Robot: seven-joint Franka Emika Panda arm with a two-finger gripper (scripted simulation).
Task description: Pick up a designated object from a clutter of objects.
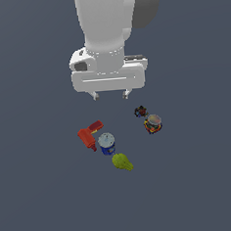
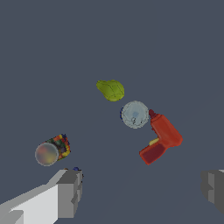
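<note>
The designated object, a small blue can [image 1: 107, 144] with a silver-grey lid, stands upright in the clutter; in the wrist view only its round lid [image 2: 135, 114] shows. A red drill-shaped toy [image 1: 89, 134] [image 2: 160, 138] lies right beside it, and a yellow-green lumpy fruit [image 1: 122, 162] [image 2: 110, 89] sits on its other side. My gripper [image 1: 111, 94] [image 2: 142, 189] hangs open above the floor, well apart from the can, with nothing between its fingers.
An orange-and-dark can [image 1: 153, 124] [image 2: 52, 150] with a grey lid stands toward the exterior view's right, with a tiny black piece [image 1: 140, 111] just behind it. The dark grey floor [image 1: 45, 191] spreads all around the items.
</note>
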